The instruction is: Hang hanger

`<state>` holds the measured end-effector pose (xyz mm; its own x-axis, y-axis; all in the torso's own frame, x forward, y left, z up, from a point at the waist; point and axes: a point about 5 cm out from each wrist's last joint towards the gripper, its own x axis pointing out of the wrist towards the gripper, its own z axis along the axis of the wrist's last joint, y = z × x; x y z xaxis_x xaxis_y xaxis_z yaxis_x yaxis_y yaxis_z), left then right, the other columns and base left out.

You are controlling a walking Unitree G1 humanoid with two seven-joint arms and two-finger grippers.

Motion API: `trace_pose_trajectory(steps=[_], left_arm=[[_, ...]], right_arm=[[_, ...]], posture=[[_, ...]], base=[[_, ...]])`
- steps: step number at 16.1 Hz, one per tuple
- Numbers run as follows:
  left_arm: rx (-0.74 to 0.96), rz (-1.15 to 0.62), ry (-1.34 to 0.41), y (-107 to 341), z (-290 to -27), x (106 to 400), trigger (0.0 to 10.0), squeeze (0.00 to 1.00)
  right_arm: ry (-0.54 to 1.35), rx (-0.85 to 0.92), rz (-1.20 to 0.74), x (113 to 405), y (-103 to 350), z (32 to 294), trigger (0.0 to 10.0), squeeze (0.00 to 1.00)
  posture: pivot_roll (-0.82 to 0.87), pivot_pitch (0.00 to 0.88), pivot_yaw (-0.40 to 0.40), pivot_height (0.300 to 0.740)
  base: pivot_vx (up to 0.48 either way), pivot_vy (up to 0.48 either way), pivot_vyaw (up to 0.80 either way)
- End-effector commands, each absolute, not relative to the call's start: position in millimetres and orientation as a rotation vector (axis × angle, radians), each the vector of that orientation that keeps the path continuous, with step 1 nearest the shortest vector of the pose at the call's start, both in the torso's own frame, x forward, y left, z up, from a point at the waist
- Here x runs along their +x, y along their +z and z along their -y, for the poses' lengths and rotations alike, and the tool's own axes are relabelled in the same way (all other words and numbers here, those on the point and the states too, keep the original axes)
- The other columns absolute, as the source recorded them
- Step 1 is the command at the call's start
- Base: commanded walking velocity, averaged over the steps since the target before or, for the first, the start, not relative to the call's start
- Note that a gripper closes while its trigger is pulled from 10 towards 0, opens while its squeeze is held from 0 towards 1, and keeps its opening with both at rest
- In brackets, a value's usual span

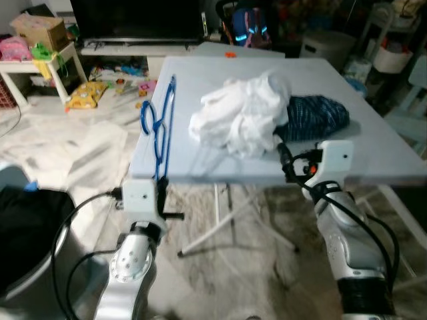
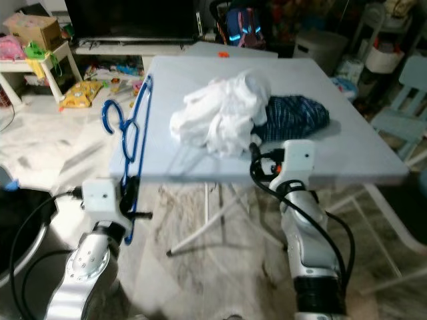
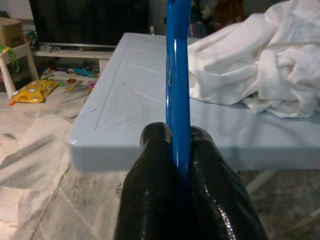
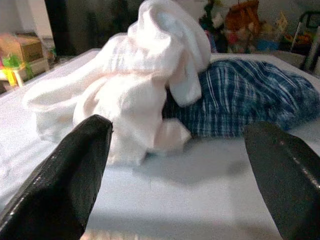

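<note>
The left gripper (image 3: 179, 165) is clamped on the blue hanger (image 1: 162, 127), its two black fingers (image 3: 150, 190) pinching the lower bar just off the near left corner of the pale folding table (image 1: 373, 143). From that grip the hanger stands up on edge, its long axis pointing upward, with the hook (image 2: 111, 117) curling out to the left. The right gripper (image 4: 175, 175) holds nothing; its fingers (image 4: 60, 175) are spread wide at the near edge of the table, facing the white garment (image 1: 240, 117), which lies bunched mid-table against a blue plaid garment (image 1: 317, 117) on its right. No rail or rod can be made out, so where the hook should go is unclear. The left arm already carries the hanger; the right is nearer the clothes.
</note>
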<state>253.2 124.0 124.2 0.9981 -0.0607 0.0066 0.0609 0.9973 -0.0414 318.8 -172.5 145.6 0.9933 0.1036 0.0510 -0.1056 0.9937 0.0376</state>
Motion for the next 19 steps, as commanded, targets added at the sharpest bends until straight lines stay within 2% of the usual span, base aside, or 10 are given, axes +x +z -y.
trace_pose_trajectory(steps=[1, 5, 6, 7, 13, 16, 19], left_arm=[[-0.034, 0.019, -0.062, 127, -125, 254, 10.0, 0.00], [-0.039, 0.020, -0.065, 127, -124, 254, 10.0, 0.00], [-0.040, 0.021, -0.068, 127, -124, 255, 10.0, 0.00], [-0.035, 0.015, -0.067, 126, -124, 255, 10.0, 0.00], [-0.026, 0.002, -0.064, 125, -124, 254, 10.0, 0.00], [0.041, -0.112, -0.084, 106, -130, 253, 10.0, 0.00], [0.078, -0.300, -0.213, 82, -135, 251, 10.0, 0.00]], right_arm=[[0.110, 0.040, 0.061, 320, 149, 172, 10.0, 1.00], [0.122, 0.032, 0.059, 320, 149, 171, 10.0, 1.00], [0.130, 0.032, 0.057, 320, 149, 170, 10.0, 0.17], [0.121, -0.004, 0.057, 321, 149, 172, 10.0, 0.00], [0.117, -0.006, 0.022, 322, 142, 173, 10.0, 0.00], [0.154, -0.085, -0.006, 323, 138, 174, 10.0, 0.00], [0.239, -0.193, -0.002, 329, 140, 186, 10.0, 0.00]], posture=[[-0.05, 0.025, -0.053, 0.740], [-0.05, 0.025, -0.054, 0.740], [-0.05, 0.025, -0.053, 0.740], [-0.05, 0.025, -0.053, 0.740], [-0.04, 0.027, -0.058, 0.740], [-0.04, 0.030, -0.058, 0.740], [-0.05, 0.029, -0.058, 0.740]], base=[[-0.311, 0.000, 0.00], [-0.290, 0.000, 0.00], [0.000, 0.000, 0.00], [0.000, 0.000, 0.00], [0.000, 0.000, 0.00], [0.000, 0.000, 0.00], [0.000, 0.000, 0.00]])
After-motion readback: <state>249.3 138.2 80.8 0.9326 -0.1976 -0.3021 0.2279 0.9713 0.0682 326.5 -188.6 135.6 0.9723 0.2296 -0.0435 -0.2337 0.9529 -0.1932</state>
